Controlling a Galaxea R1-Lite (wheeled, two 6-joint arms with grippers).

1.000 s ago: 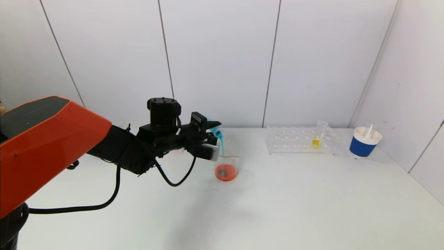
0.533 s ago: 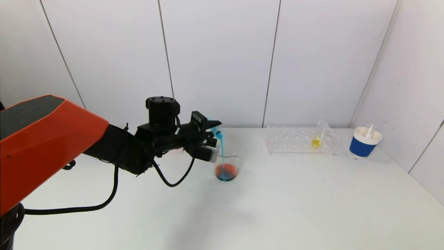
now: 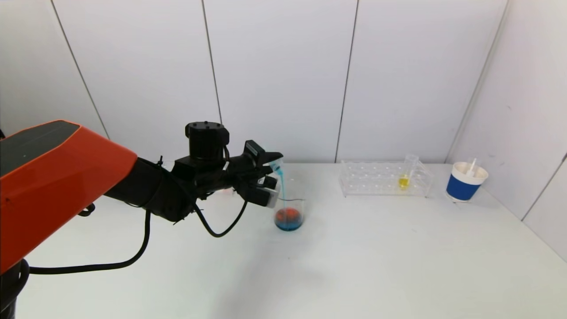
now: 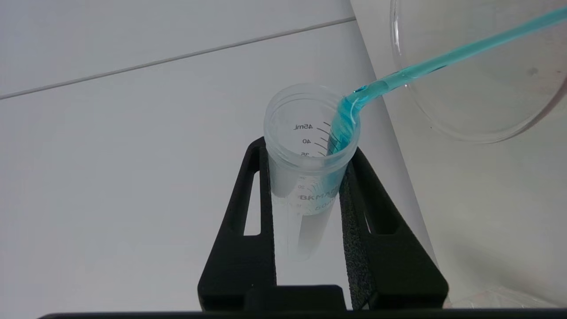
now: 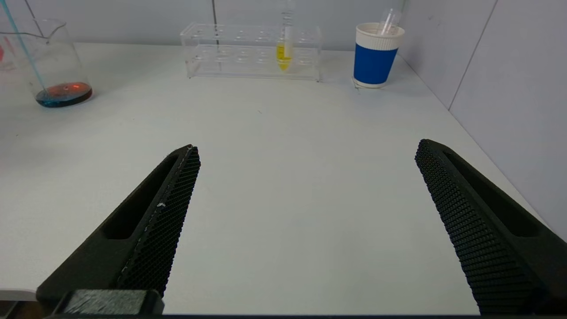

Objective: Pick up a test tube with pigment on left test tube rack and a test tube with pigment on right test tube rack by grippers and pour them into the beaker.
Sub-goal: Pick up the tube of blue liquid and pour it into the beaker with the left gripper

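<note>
Blue now pools under the red in the beaker [image 3: 289,215]; my left claw [image 4: 310,177] pinches the tube [image 4: 310,146], tipped above it, pouring. Right claw [image 5: 305,221] spread; yellow tube [image 3: 403,179] waits in its rack [image 3: 376,179].

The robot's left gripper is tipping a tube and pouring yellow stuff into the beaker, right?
Not quite: the stream is blue, not yellow. The left wrist view shows the left gripper shut on the tilted test tube, pouring blue liquid into the beaker.
</note>
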